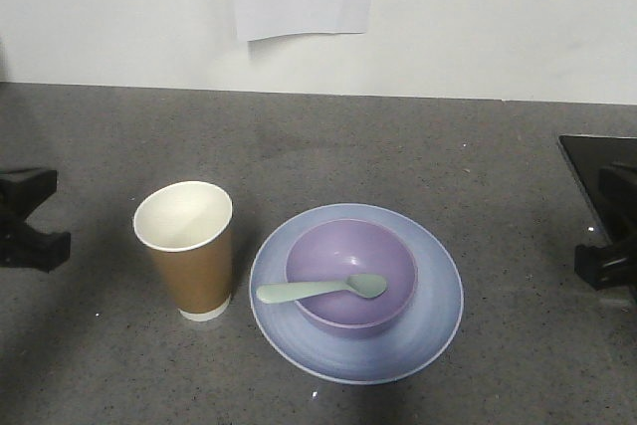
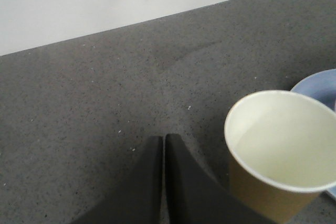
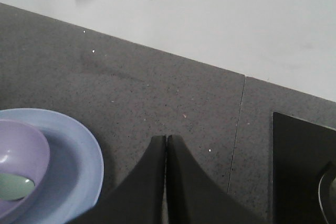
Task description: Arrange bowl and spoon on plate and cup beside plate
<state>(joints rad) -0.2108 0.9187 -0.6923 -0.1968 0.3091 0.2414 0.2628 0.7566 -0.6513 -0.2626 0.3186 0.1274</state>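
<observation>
The cup [image 1: 186, 251] stands just left of the plate [image 1: 438, 291], nearer the left gripper [image 2: 164, 139]; both grippers [image 3: 166, 139] are clenched, holding nothing.

A lavender-purple bowl [image 1: 350, 276] is seen on a pale blue plate [image 1: 438, 301] with faint rings. The spoon [image 1: 320, 290] is coloured pale mint. The cup [image 1: 187, 251] is brown, white inside. The counter [image 1: 398, 146] is speckled dark grey.

My left gripper [image 2: 164, 142] has two smooth matte black fingers [image 2: 144, 182], each tapering to a blunt, narrow tip. My right gripper [image 3: 166, 141] looks identical: plain black fingers [image 3: 186, 179], without markings, screws or cables showing.
</observation>
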